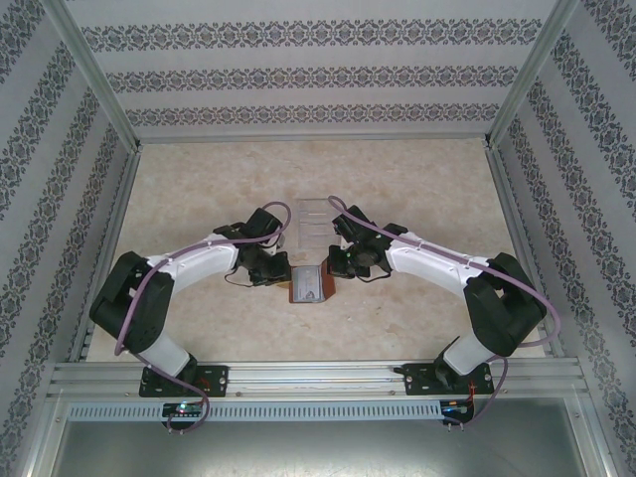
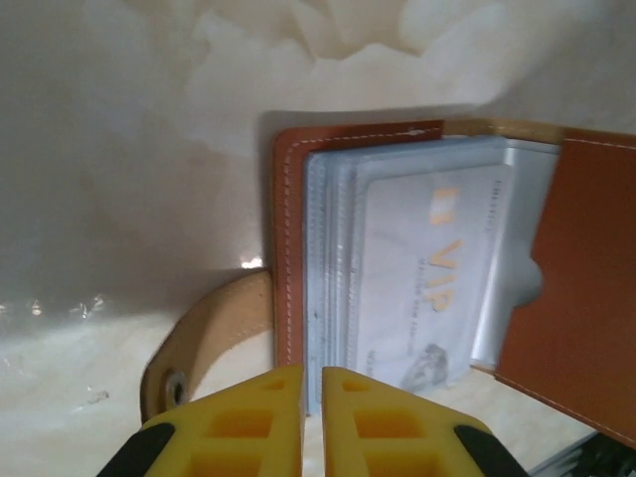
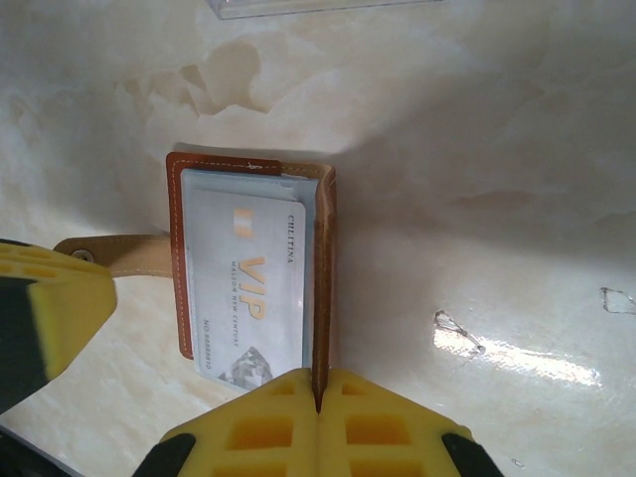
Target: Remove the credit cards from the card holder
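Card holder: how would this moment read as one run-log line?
card holder: open | right gripper: shut on raised leaf | left gripper: nearly closed at pocket edge | VIP card: in holder

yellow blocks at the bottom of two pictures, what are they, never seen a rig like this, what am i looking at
They are the finger pads of two robot arms bolted to a table. The wide picture looks down from above; the other two come from cameras on each wrist. Between the arms lies a brown card holder with a pale VIP card in its clear pockets; a clear tray sits behind. The right gripper pinches one leaf, lifted up. The left gripper is nearly closed at the holder's edge.
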Tool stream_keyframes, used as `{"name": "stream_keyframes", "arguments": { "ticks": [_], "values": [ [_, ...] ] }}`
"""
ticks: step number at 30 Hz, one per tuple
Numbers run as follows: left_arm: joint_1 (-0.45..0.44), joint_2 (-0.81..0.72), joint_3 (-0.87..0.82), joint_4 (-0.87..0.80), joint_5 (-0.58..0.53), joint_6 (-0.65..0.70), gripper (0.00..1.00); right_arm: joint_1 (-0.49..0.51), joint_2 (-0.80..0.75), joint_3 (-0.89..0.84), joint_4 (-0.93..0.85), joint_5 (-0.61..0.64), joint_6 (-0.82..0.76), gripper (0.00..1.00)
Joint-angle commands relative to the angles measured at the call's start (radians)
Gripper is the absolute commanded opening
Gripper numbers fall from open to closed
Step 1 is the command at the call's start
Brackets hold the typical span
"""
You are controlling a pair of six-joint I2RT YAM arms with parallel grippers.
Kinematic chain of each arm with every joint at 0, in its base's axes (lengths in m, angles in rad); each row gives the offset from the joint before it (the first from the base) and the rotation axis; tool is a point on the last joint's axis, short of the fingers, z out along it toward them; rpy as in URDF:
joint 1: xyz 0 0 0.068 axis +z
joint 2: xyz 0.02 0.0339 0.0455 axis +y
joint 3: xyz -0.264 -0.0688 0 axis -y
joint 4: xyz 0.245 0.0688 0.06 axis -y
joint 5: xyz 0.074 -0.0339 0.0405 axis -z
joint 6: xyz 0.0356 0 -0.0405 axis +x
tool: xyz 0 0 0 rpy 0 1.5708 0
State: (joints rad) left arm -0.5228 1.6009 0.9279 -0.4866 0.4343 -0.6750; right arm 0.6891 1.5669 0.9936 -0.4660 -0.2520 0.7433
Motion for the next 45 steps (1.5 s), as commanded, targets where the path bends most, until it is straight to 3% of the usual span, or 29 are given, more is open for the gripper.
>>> {"name": "stream_keyframes", "arguments": {
  "ticks": [1, 7, 15, 21, 30, 45],
  "values": [
    [-0.004, 0.028, 0.014, 0.005, -0.045, -0.007, 0.11, -0.007, 0.008, -0.003, -0.005, -0.004, -0.019, 0.05],
    [-0.004, 0.074, 0.011, -0.004, -0.078, 0.006, 0.10, -0.003, 0.013, -0.001, -0.062, 0.070, -0.048, 0.17],
    [-0.003, 0.106, 0.025, -0.064, -0.154, 0.031, 0.11, 0.021, 0.038, 0.023, -0.182, 0.233, -0.108, 0.61],
    [-0.002, 0.117, 0.010, -0.050, -0.132, 0.025, 0.11, 0.037, 0.074, 0.035, -0.249, 0.338, -0.147, 0.82],
    [-0.003, 0.119, 0.005, -0.047, -0.118, 0.022, 0.11, 0.059, 0.153, 0.073, -0.313, 0.482, -0.198, 0.88],
    [-0.002, 0.042, 0.079, -0.082, -0.068, 0.014, 0.14, 0.062, 0.150, 0.079, -0.283, 0.424, -0.205, 0.86]
  ]
}}
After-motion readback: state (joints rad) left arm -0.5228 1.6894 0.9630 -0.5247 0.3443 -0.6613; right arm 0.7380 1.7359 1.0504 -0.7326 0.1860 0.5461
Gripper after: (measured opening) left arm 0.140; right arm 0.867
